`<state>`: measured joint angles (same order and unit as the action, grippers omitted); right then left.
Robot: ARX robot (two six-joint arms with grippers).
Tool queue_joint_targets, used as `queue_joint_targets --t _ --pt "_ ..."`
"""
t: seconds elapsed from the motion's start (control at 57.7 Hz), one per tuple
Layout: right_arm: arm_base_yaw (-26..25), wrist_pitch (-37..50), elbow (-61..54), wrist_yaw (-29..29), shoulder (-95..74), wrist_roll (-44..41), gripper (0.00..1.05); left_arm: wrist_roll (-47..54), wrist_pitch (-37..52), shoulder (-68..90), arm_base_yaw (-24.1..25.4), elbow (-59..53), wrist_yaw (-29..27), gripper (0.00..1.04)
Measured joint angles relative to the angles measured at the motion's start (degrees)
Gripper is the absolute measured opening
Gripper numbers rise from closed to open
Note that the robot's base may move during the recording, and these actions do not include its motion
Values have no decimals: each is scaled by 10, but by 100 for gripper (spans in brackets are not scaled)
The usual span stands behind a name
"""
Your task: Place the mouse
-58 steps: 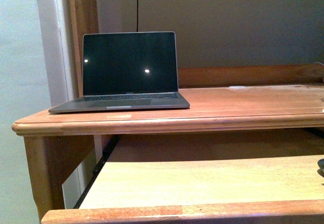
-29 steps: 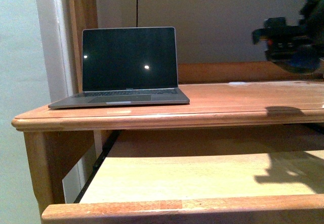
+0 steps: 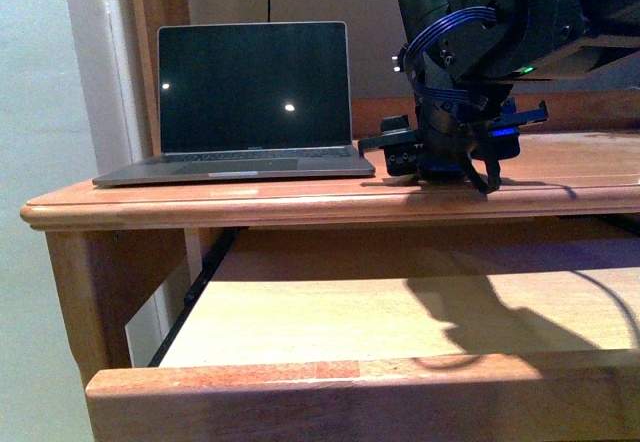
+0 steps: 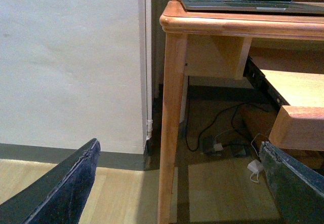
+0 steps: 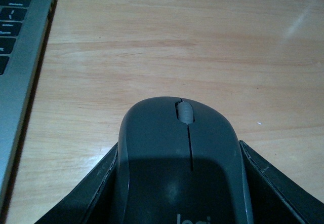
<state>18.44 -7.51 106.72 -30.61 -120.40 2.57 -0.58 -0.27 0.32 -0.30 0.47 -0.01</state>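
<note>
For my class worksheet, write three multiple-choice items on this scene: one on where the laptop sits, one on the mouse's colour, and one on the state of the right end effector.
1. Where is the laptop?
A. On a chair
B. On the desk top
C. On a windowsill

2. What colour is the mouse?
A. White
B. Red
C. Dark grey

3. The right end effector is:
A. closed around the mouse
B. open and empty
C. out of every view

Answers:
1 B: the front view shows it resting on the desk top.
2 C: the right wrist view shows a dark grey shell.
3 A: in the right wrist view its fingers sit against both sides of the mouse.
</note>
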Motion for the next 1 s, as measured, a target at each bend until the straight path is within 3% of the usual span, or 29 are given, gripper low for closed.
queue_joint_targets --t 0.121,0.398,0.589,0.779,1.005 --pt "-3 0 12 -2 -11 -6 59 0 0 0 0 0 0 97" --pt "-19 64 -28 43 3 19 98 0 0 0 0 0 0 97" --pt "-55 157 -167 143 113 60 97 0 0 0 0 0 0 97" --pt "-153 294 -447 306 372 82 97 0 0 0 0 0 0 97" --pt "-268 317 -701 438 561 77 97 0 0 0 0 0 0 97"
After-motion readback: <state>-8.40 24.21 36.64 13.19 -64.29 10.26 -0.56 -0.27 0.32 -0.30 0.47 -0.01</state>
